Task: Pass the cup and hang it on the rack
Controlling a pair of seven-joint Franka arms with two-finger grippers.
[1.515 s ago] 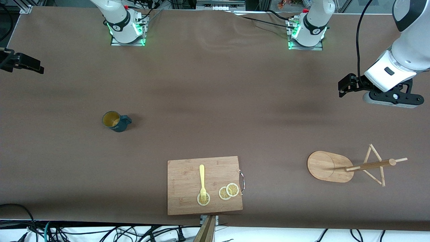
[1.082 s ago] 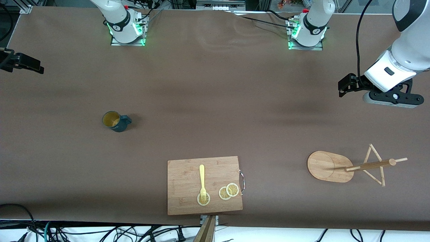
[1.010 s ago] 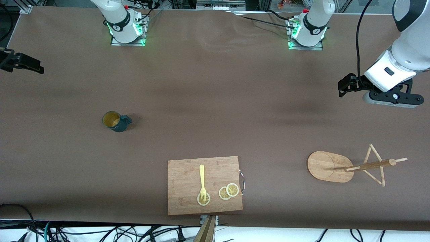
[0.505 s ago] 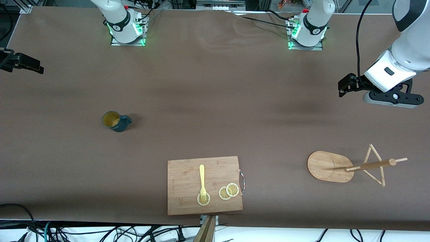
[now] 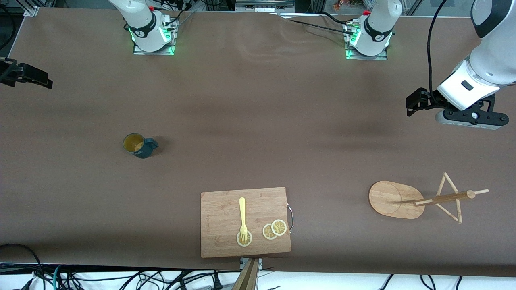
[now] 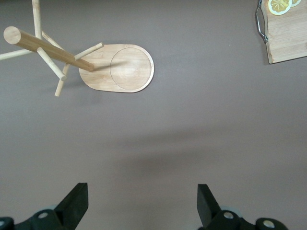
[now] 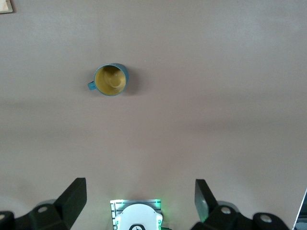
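The dark teal cup (image 5: 137, 145) stands upright on the brown table toward the right arm's end, its yellowish inside showing; it also shows in the right wrist view (image 7: 111, 80). The wooden rack (image 5: 395, 199) stands on its oval base toward the left arm's end, nearer the front camera, with its post and pegs (image 5: 445, 197) bare; it also shows in the left wrist view (image 6: 117, 68). My left gripper (image 5: 471, 118) hangs high over the table near the rack, open and empty (image 6: 141, 192). My right gripper (image 7: 140, 191) is high over the table in front of its own base, open and empty, far from the cup.
A rectangular cutting board (image 5: 219, 209) with a yellow fork (image 5: 242, 213) and lemon slices (image 5: 275, 228) lies at the table's front edge, between cup and rack. The arm bases (image 5: 151, 34) (image 5: 369, 38) stand along the back edge.
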